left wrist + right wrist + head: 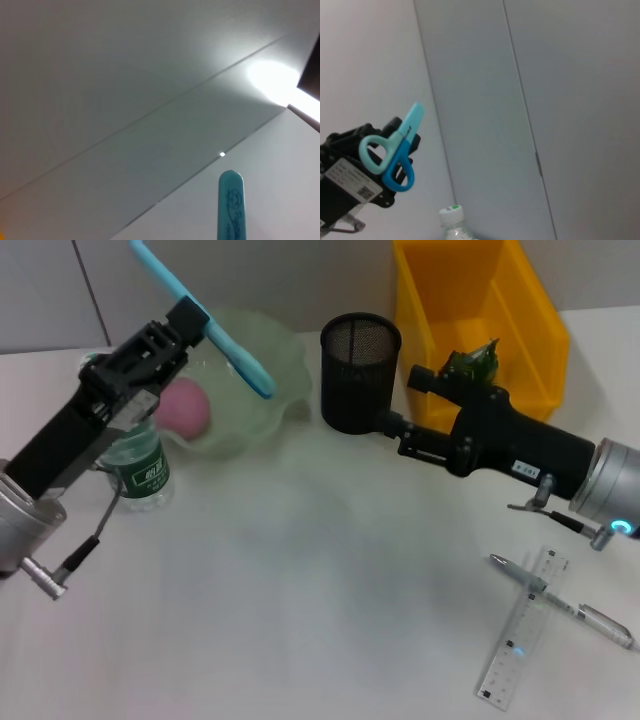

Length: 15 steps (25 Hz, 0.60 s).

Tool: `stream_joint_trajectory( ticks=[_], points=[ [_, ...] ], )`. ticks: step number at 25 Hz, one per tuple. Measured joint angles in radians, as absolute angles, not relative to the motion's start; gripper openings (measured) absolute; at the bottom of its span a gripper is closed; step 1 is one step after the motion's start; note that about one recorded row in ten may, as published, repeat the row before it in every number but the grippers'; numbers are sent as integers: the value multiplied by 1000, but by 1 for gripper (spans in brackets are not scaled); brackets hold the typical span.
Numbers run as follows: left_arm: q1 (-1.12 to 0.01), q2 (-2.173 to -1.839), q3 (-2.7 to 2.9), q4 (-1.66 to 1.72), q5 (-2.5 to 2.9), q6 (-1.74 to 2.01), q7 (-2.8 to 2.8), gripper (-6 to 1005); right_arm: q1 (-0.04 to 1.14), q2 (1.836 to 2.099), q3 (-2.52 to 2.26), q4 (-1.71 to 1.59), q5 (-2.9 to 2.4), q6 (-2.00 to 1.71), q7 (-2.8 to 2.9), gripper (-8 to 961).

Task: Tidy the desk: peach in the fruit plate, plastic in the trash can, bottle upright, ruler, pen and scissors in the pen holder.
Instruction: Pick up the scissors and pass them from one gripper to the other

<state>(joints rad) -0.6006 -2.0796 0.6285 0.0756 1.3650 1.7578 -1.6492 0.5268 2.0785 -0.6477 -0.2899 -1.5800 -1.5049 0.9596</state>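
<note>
Both arms end in matte black angular housings on silver cylindrical wrists; thin black cables run alongside, a white label marks the right arm (527, 469), a blue-green light glows at its wrist.

A pair of blue scissors (205, 328) is held raised and slanted above a pale green fruit plate (262, 400) in which a pink peach (184, 407) lies, with a clear bottle (140, 468) bearing a green label standing upright just beside the plate. A crumpled green piece of plastic (473, 364) sits inside the yellow trash can (478, 300), next to the black mesh pen holder (360, 370). A silver pen (562, 602) lies crossed over a clear ruler (521, 642) on the desk, well apart from the holder.
</note>
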Motion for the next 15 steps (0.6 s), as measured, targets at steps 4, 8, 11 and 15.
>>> stream_joint_trajectory(
  ticks=[4,8,11,15],
  points=[
    [-601,-2080,629,26,1343,1739,-1614,229,532,2081,-649,-236,-1578,-1504,878,812],
    [-592,-2080,615,-32,1335,1721,-1562,229,535,2081,-654,-229,-1585,-1504,853,811],
    [-578,-2080,598,-63,1335,1710,-1533,230,529,2081,-654,-230,-1587,-1518,825,810],
    [-562,-2080,572,-103,1334,1702,-1503,230,522,2081,-655,-226,-1588,-1529,790,808]
  ],
)
